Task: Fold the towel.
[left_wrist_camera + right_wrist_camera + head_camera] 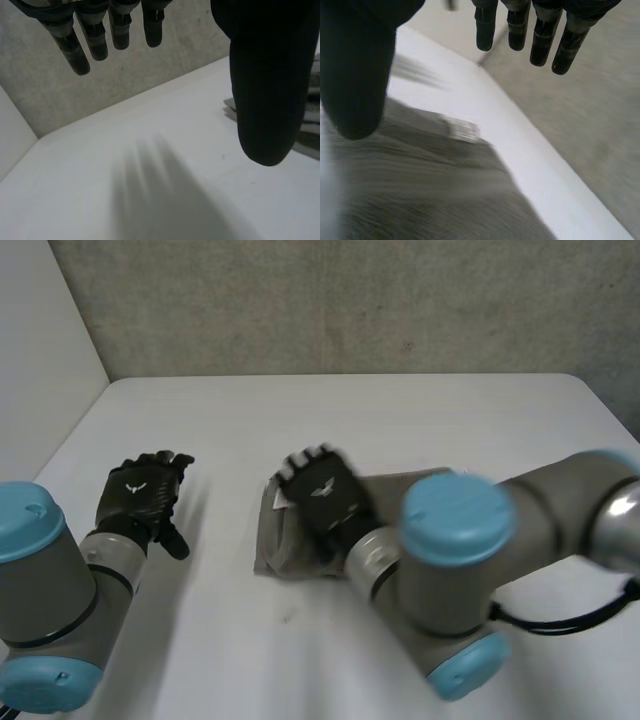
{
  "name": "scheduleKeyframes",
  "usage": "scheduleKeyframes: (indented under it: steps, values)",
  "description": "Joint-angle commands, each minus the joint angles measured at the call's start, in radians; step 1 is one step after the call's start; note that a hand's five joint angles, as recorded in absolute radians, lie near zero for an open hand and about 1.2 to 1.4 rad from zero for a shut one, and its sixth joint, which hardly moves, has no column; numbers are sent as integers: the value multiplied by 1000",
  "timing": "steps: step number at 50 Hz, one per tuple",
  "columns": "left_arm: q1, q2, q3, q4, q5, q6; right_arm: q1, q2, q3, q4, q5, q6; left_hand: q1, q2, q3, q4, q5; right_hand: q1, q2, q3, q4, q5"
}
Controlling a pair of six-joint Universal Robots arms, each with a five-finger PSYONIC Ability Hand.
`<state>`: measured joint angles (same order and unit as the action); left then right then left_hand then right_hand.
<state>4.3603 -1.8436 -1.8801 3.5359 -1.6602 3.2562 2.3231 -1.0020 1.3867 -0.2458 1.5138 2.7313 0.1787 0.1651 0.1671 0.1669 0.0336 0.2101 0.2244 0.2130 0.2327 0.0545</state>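
A grey towel (278, 540) lies folded into a thick rectangle on the white table (350, 420), a little right of the middle. My right hand (322, 490) hovers over its left part, fingers straight and spread away from the thumb, holding nothing. In the right wrist view the towel (420, 190) spreads under the palm of the right hand (355, 65), with a small white label (462, 130) at its edge. My left hand (140, 495) is open above bare table, well left of the towel. The left wrist view has the left hand (265, 75) and an edge of the towel (314, 117) beside the thumb.
A rough grey wall (350, 300) stands behind the table's far edge. A pale side wall (40, 350) closes off the left. My right arm (470, 560) reaches across the front right of the table, covering part of the towel.
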Motion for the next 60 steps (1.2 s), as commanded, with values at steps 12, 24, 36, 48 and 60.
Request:
scheduleKeyframes:
  steps: [12, 24, 36, 48, 60]
  values:
    - [-281, -161, 314, -83, 26, -27, -473, -165, 345, 129, -132, 177, -4, 9, 7, 8, -34, -36, -50, -38, -58, -54]
    - [-317, -324, 426, -114, 57, -26, -544, -148, 452, -87, -156, 172, -4, 9, 7, 8, -34, 1183, 1169, 1180, 1161, 1164]
    - [-285, -269, 380, -130, -41, -23, -489, -171, 342, -132, -175, 53, -4, 9, 7, 8, -34, 1186, 1172, 1183, 1164, 1167]
    - [-193, -177, 256, -163, -67, -29, -80, -12, 12, 3, -167, 38, -4, 9, 7, 8, -34, 1186, 1172, 1183, 1164, 1167]
    - [-130, -128, 240, -164, -67, -33, 47, 186, -161, 75, -132, 21, -4, 9, 7, 8, -34, 183, 168, 180, 160, 164]
